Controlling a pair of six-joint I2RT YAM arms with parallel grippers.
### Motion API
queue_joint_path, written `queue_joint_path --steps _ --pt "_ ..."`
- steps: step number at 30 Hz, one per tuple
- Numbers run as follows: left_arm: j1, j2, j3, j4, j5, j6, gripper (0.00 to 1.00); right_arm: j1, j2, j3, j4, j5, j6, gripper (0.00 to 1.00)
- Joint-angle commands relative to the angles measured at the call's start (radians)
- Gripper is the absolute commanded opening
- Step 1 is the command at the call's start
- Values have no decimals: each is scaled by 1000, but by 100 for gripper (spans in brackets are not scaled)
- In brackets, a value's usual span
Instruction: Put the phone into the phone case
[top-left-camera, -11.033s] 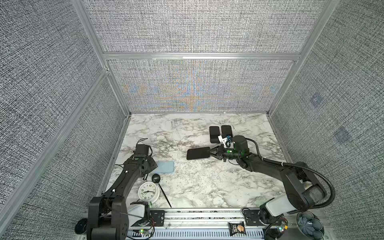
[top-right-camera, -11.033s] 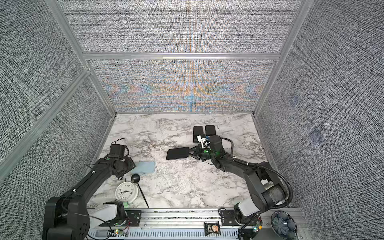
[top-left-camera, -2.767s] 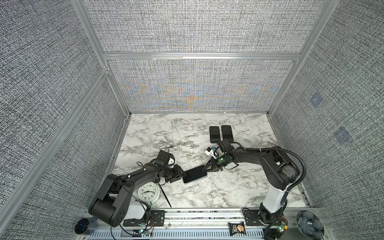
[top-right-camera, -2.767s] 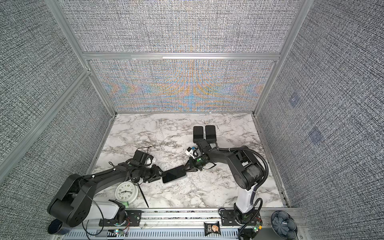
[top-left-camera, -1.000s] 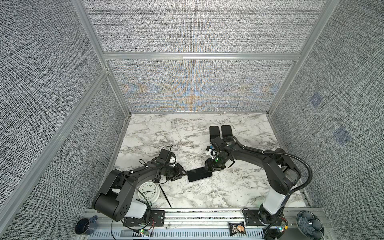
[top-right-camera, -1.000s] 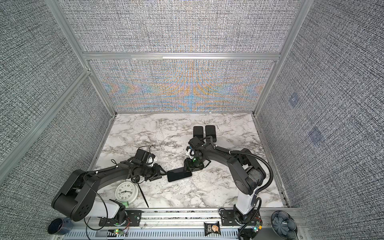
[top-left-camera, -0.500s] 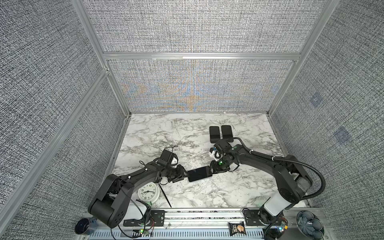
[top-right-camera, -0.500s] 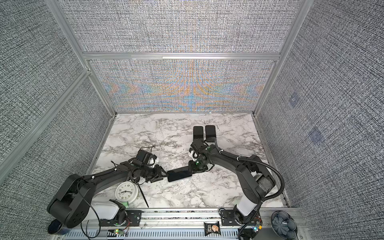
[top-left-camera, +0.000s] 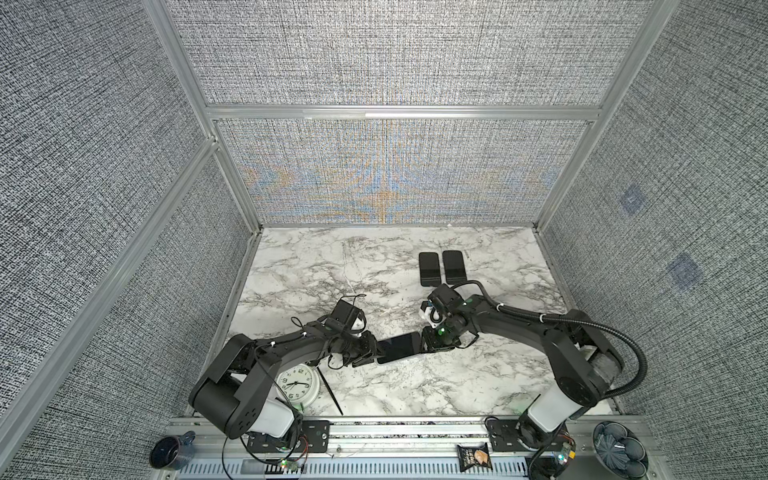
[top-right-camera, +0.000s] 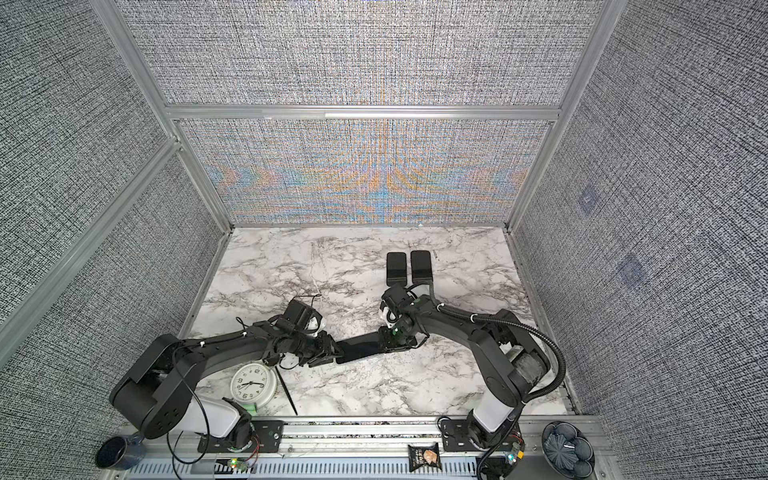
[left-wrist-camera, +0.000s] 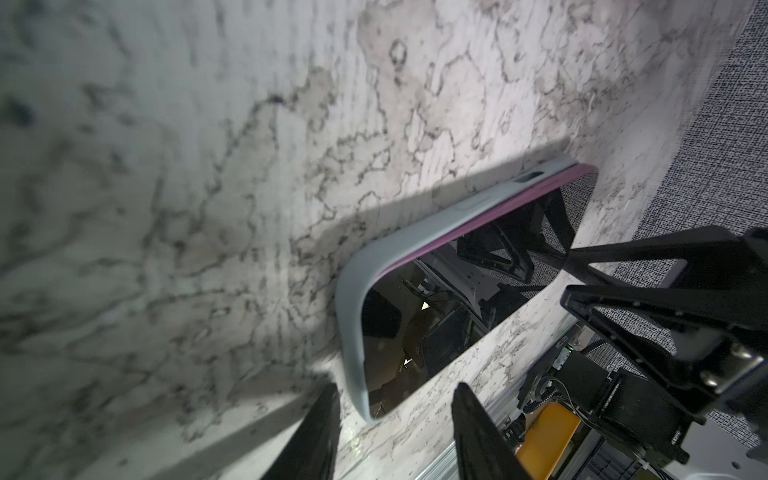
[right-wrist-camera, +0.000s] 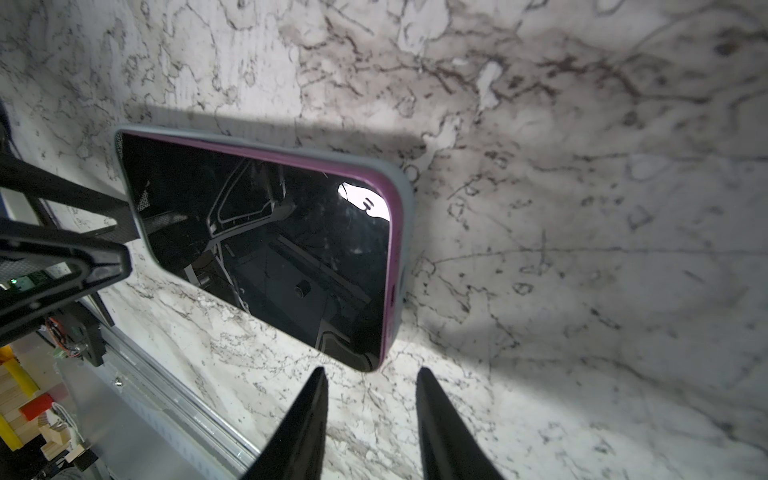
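Near left: alarm clock, unused. Mid table: phone lies face up in the grey phone case, pink edge showing along the far side, so probably not fully seated. Left gripper is at its left end and right gripper at its right end, likely bracing for press-in. Both jaws partly spread, pinching nothing; contact unclear. Far: two spare phones.

The black-screened, purple-edged phone, earlier held aloft by the right end effector, now lies in the pale blue-grey soft case, itself moved from the left toward the middle of the marble counter.
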Motion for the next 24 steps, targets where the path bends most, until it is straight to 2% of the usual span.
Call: queue_joint_path --steps 1,24 --pt "-1 -7 4 15 -7 -6 46 1 6 1 11 -10 6 38" --pt "-3 21 2 40 -5 3 45 11 23 16 17 -21 12 24"
